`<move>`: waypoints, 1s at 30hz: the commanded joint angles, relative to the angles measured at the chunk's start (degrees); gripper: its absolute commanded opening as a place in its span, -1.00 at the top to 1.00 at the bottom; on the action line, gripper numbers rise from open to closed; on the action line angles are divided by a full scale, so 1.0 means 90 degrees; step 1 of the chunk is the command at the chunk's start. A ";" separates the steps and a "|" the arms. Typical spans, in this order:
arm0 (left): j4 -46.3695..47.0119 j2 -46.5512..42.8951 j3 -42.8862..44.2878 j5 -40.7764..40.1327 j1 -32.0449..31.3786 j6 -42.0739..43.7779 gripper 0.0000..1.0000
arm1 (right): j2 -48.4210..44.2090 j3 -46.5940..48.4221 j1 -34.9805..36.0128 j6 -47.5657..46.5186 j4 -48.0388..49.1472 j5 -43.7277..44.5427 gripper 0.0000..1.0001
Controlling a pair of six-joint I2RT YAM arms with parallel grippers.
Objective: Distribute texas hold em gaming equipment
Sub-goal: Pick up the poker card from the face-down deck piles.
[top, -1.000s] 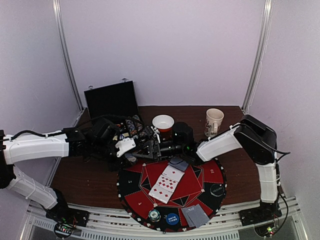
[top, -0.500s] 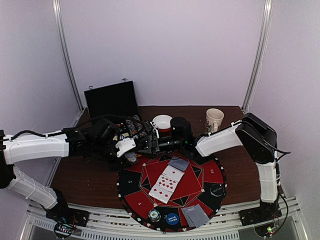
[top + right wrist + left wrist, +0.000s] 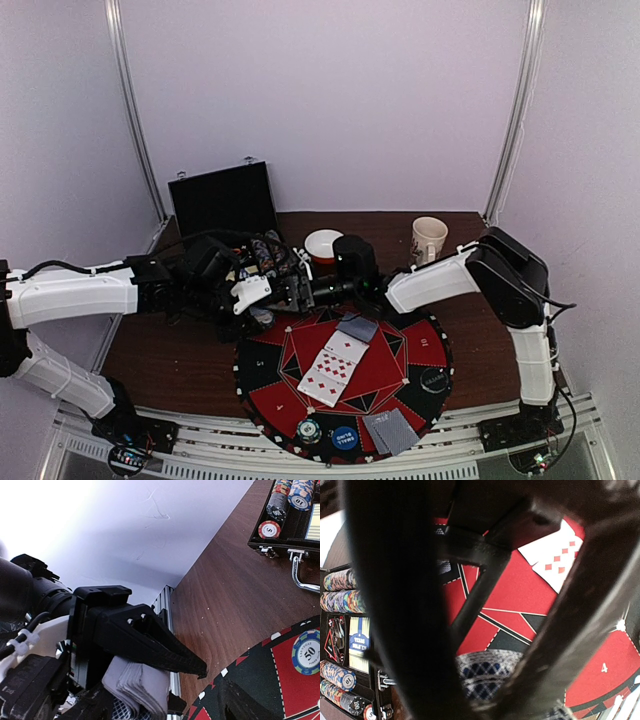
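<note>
— Where is the left pincer [image 3: 262, 298]?
— Out over the far-left rim of the round mat [image 3: 262, 372], just in front of the open briefcase [image 3: 222, 198]. It is clamped on a deck of cards [image 3: 136, 685]. The right wrist view shows the stacked edges pressed under a black finger [image 3: 145, 640]. The left wrist view shows the patterned back low between its own fingers [image 3: 405, 605].
— And the right pincer [image 3: 300, 290]?
— It reaches across from the right, its tip close to the left one and near the deck. Whether it is apart or together I cannot tell, since its own camera barely shows it.
— The other cards?
— Fanned face-up cards [image 3: 335, 368] with red pips lie in the mat's middle. One grey-blue card [image 3: 357, 327] lies face down just beyond them, and a small face-down pile [image 3: 390, 432] sits at the near rim.
— Chips?
— Rows of chips [image 3: 340, 587] stand on edge in the briefcase tray. At the mat's near rim a striped chip [image 3: 308, 431] and a blue disc [image 3: 344, 437] lie side by side, and a black disc [image 3: 433, 379] lies on the right.
— Anything else on the bench [image 3: 170, 360]?
— A red-and-white cup [image 3: 323, 243] and a mug [image 3: 428, 240] at the back
</note>
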 commanded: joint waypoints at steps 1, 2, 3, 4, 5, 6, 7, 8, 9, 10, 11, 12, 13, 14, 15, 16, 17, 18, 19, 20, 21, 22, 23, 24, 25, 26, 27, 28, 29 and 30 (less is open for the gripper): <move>0.0212 -0.0111 0.0066 0.0034 0.0016 -0.0002 0.19 | 0.0205 0.0451 0.0083 -0.0709 -0.0842 0.0188 -0.47; 0.0212 -0.0120 0.0072 0.0031 0.0009 -0.0001 0.19 | 0.0215 0.0503 0.0092 -0.0805 -0.0981 0.0223 -0.47; 0.0210 -0.0120 0.0065 0.0025 0.0010 -0.0002 0.19 | 0.0232 0.0528 0.0091 -0.0848 -0.1047 0.0239 -0.47; 0.0212 -0.0133 0.0061 0.0028 0.0014 -0.0005 0.19 | 0.0234 0.0535 0.0086 -0.0875 -0.1086 0.0248 -0.47; 0.0216 -0.0135 0.0063 0.0024 0.0016 -0.0007 0.19 | 0.0240 0.0535 0.0088 -0.0897 -0.1116 0.0246 -0.46; 0.0216 -0.0135 0.0063 0.0029 0.0015 -0.0002 0.19 | 0.0218 0.0536 0.0088 -0.0941 -0.1163 0.0255 -0.42; 0.0216 -0.0131 0.0062 0.0029 0.0016 -0.0004 0.19 | 0.0203 0.0536 0.0094 -0.0993 -0.1252 0.0268 -0.38; 0.0212 -0.0132 0.0063 0.0029 0.0016 0.0002 0.19 | 0.0171 0.0536 0.0079 -0.1066 -0.1373 0.0309 -0.32; 0.0210 -0.0135 0.0063 0.0028 0.0016 0.0001 0.20 | 0.0126 0.0528 0.0072 -0.1175 -0.1506 0.0382 -0.25; 0.0212 -0.0135 0.0063 0.0029 0.0011 0.0002 0.20 | 0.0068 0.0518 0.0071 -0.1277 -0.1654 0.0464 -0.18; 0.0216 -0.0135 0.0054 0.0029 0.0015 0.0007 0.19 | 0.0007 0.0494 0.0057 -0.1394 -0.1799 0.0538 -0.10; 0.0216 -0.0131 0.0048 0.0021 0.0016 0.0006 0.19 | -0.0055 0.0467 0.0034 -0.1488 -0.1922 0.0604 -0.03; 0.0216 -0.0130 0.0052 0.0017 0.0016 -0.0003 0.19 | -0.0125 0.0438 0.0010 -0.1567 -0.2032 0.0672 0.03; 0.0208 -0.0124 0.0050 0.0010 0.0016 0.0000 0.19 | -0.0200 0.0407 -0.0005 -0.1633 -0.2121 0.0731 0.08; 0.0210 -0.0118 0.0048 0.0017 0.0016 -0.0004 0.19 | -0.0272 0.0363 -0.0030 -0.1697 -0.2202 0.0794 0.11; 0.0208 -0.0125 0.0052 0.0013 0.0016 -0.0005 0.19 | -0.0351 0.0338 -0.0053 -0.1791 -0.2312 0.0869 0.14; 0.0215 -0.0123 0.0047 0.0014 0.0016 -0.0002 0.19 | -0.0431 0.0333 -0.0060 -0.1900 -0.2454 0.0929 0.17; 0.0215 -0.0125 0.0051 0.0012 0.0015 -0.0002 0.19 | -0.0497 0.0338 -0.0070 -0.2009 -0.2573 0.0975 0.20; 0.0209 -0.0117 0.0053 0.0019 0.0016 -0.0002 0.19 | -0.0580 0.0334 -0.0062 -0.2101 -0.2685 0.1023 0.24; 0.0207 -0.0114 0.0052 0.0019 0.0016 -0.0002 0.19 | -0.0622 0.0326 -0.0065 -0.2154 -0.2740 0.1038 0.30; 0.0207 -0.0102 0.0050 0.0020 0.0009 -0.0002 0.20 | -0.0658 0.0324 -0.0070 -0.2192 -0.2790 0.1030 0.35; 0.0207 -0.0098 0.0056 0.0024 0.0010 -0.0005 0.19 | -0.0689 0.0317 -0.0064 -0.2210 -0.2821 0.1030 0.44; 0.0202 -0.0093 0.0060 0.0026 0.0010 -0.0011 0.19 | -0.0722 0.0306 -0.0065 -0.2228 -0.2849 0.1028 0.50; 0.0205 -0.0089 0.0062 0.0029 0.0014 -0.0003 0.19 | -0.0741 0.0294 -0.0065 -0.2255 -0.2874 0.1019 0.55; 0.0202 -0.0094 0.0063 0.0029 0.0013 -0.0003 0.19 | -0.0756 0.0292 -0.0062 -0.2271 -0.2890 0.1014 0.57; 0.0206 -0.0091 0.0060 0.0029 0.0011 -0.0010 0.20 | -0.0765 0.0291 -0.0067 -0.2270 -0.2891 0.0985 0.58; 0.0207 -0.0087 0.0062 0.0032 0.0009 -0.0003 0.19 | -0.0771 0.0296 -0.0063 -0.2277 -0.2897 0.0965 0.58; 0.0207 -0.0084 0.0062 0.0028 0.0014 -0.0002 0.20 | -0.0771 0.0313 -0.0070 -0.2308 -0.2938 0.0957 0.61; 0.0207 -0.0086 0.0063 0.0028 0.0013 -0.0002 0.20 | -0.0789 0.0332 -0.0065 -0.2370 -0.3019 0.0981 0.63; 0.0207 -0.0087 0.0063 0.0029 0.0016 -0.0002 0.20 | -0.0820 0.0347 -0.0065 -0.2418 -0.3092 0.1013 0.66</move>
